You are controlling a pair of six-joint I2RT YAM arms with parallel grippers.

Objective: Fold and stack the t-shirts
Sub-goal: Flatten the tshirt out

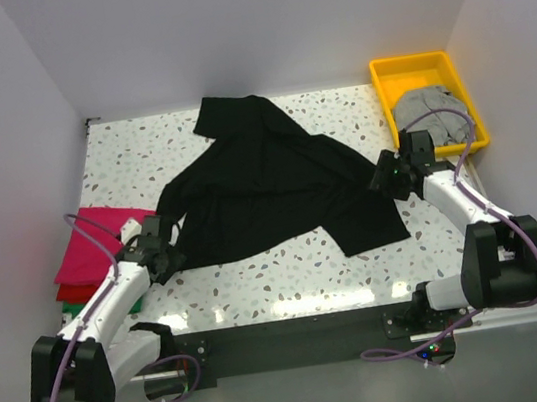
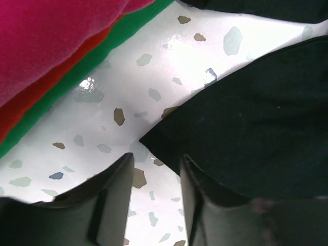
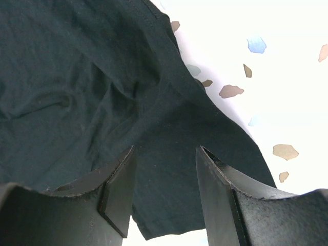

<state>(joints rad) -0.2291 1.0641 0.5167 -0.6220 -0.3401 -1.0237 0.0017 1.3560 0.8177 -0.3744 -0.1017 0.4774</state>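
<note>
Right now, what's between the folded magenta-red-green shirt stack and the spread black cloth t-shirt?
Only bare speckled tabletop, shown in the left wrist view; the open left gripper hangs above that strip.

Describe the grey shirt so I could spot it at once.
At the table's far right corner sits a yellow tray. The grey shirt lies crumpled inside it. It is the only shirt in a tray; the black shirt is spread mid-table and the stack lies at left.
</note>
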